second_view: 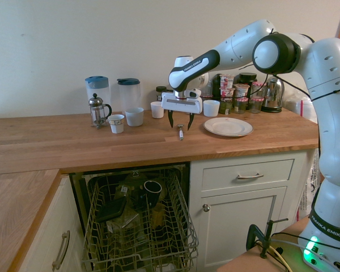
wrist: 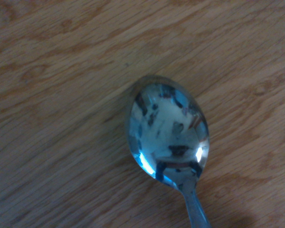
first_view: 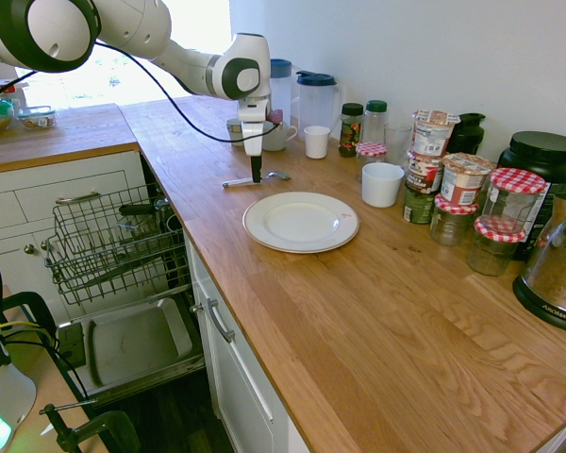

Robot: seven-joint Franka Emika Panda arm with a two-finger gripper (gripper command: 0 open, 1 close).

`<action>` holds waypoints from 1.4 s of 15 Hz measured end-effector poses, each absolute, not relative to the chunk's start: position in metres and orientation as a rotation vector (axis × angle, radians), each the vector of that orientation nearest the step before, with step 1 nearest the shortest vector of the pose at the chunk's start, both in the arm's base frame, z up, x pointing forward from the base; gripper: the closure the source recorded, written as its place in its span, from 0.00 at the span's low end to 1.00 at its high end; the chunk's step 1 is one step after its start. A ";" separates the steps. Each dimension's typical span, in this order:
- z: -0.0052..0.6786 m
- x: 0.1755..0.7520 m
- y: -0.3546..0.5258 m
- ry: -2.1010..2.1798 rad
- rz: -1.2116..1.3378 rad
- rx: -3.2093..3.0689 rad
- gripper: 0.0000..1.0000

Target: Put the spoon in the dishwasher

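The spoon (first_view: 279, 176) lies flat on the wooden counter, left of the white plate, its shiny bowl (wrist: 168, 133) filling the wrist view. My gripper (second_view: 181, 120) hangs straight down just over the spoon (second_view: 181, 134), open, with one dark finger on either side and nothing held. In the first exterior view the gripper (first_view: 256, 172) covers the middle of the handle. The dishwasher (second_view: 139, 226) stands open below the counter, its wire rack (first_view: 113, 245) pulled out over the lowered door panel (first_view: 132, 344).
A white plate (first_view: 300, 222) sits beside the spoon. Cups, two pitchers (first_view: 319, 94), jars (first_view: 462, 179) and a kettle line the wall side. A French press (second_view: 97, 110) and mugs stand further along. The rack holds a mug (second_view: 152, 190) and dark items.
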State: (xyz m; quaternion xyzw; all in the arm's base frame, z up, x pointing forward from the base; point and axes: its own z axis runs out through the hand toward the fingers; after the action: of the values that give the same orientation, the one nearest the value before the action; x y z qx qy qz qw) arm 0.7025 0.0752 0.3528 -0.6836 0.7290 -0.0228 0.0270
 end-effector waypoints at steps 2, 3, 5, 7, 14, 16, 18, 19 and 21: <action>0.351 0.703 0.074 2.251 -0.063 -2.110 1.00; 0.351 0.703 0.075 2.251 -0.062 -2.110 1.00; 0.350 0.703 0.075 2.250 -0.060 -2.112 1.00; 0.347 0.703 0.075 2.251 -0.055 -2.113 1.00; 0.340 0.704 0.073 2.245 -0.031 -2.122 1.00; 0.340 0.704 0.070 2.241 -0.029 -2.125 1.00; 0.339 0.704 0.068 2.243 -0.031 -2.125 1.00; 0.339 0.704 0.067 2.242 -0.031 -2.126 1.00; 0.338 0.705 0.065 2.236 -0.036 -2.127 1.00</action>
State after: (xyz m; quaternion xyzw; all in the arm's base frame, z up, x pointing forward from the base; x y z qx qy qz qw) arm 0.7050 0.0655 0.3385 -0.6889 0.7242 -0.0118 0.0278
